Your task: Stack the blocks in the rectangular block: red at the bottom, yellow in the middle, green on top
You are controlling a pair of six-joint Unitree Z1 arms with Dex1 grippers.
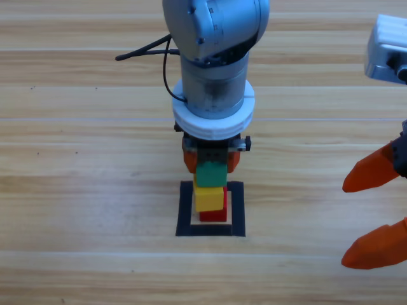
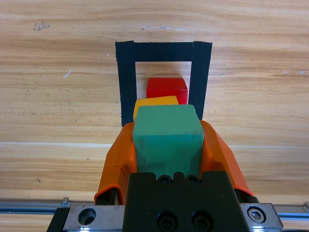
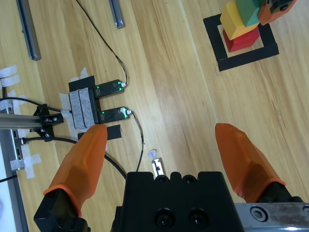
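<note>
Gripping the small teal-green cube (image 1: 210, 173) atop the yellow cube (image 1: 210, 198), the left gripper (image 2: 167, 145) must release; right gripper (image 1: 376, 213), 3 o'clock, spread.

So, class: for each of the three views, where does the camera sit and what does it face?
High view: above the table, facing down on the left gripper and taped rectangle.
Left wrist view: along its jaws, shut on the green cube.
Right wrist view: over the open right gripper, across the table.
All share the stack.
</note>
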